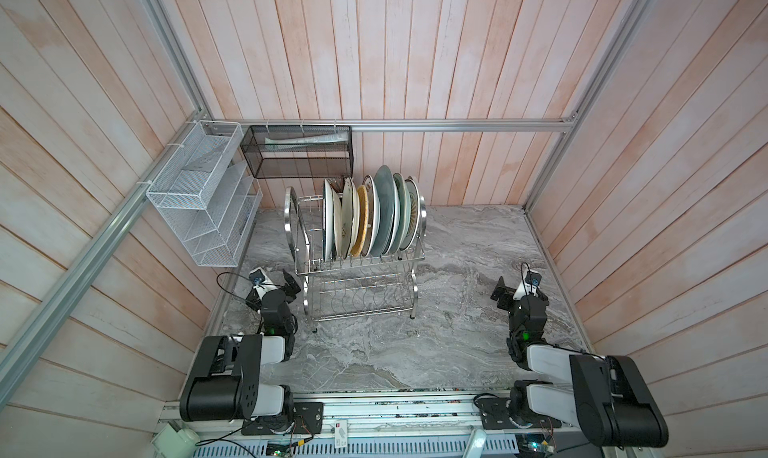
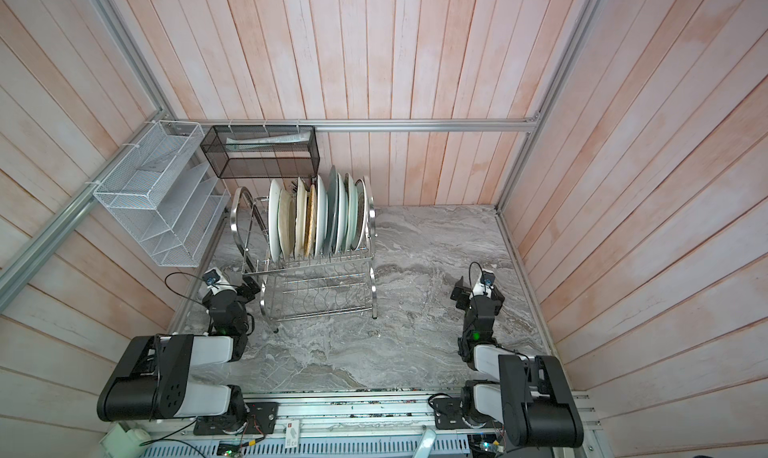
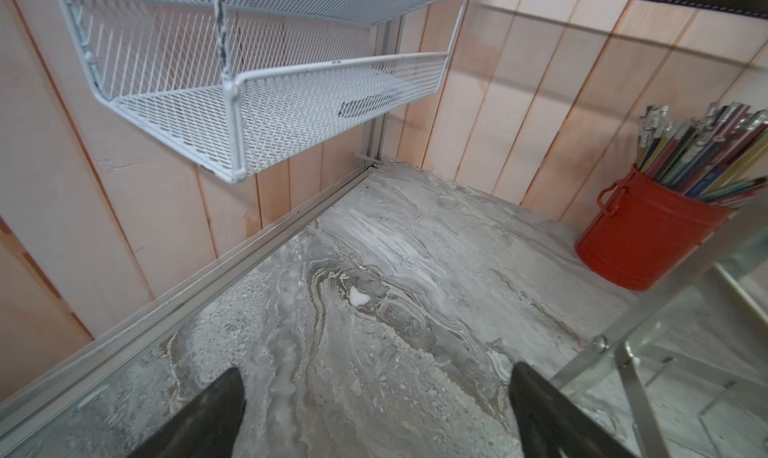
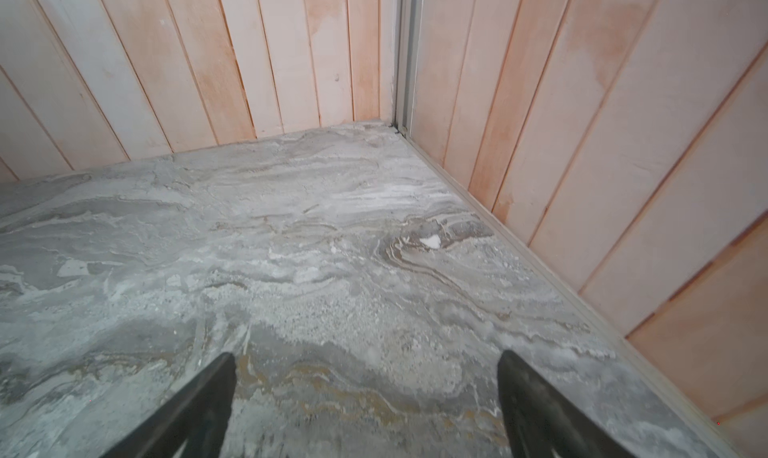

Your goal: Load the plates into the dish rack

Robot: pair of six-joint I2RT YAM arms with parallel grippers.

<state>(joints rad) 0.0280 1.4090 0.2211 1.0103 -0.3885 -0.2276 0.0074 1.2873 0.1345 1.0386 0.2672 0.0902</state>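
Observation:
The dish rack (image 1: 287, 215) (image 2: 234, 215) stands at the back left of the marble top. Several plates (image 1: 384, 211) (image 2: 332, 211) stand on edge in its upper tier, packed toward its right end: white, cream, a yellow woven disc, blue-grey and pale green. My left gripper (image 1: 292, 287) (image 2: 250, 289) (image 3: 376, 368) hovers low beside the rack's front left leg, open and holding nothing. The rack's frame (image 3: 648, 306) shows at the edge of the left wrist view. My right gripper (image 1: 502, 296) (image 2: 460, 294) (image 4: 366, 355) is open over bare marble at the right.
A white mesh organiser (image 1: 199, 211) (image 3: 291, 103) hangs on the left wall above the left gripper. A black mesh basket (image 1: 297, 153) hangs on the back wall behind the rack. A red pot (image 3: 640, 236) of sticks stands behind the rack. Walls close three sides.

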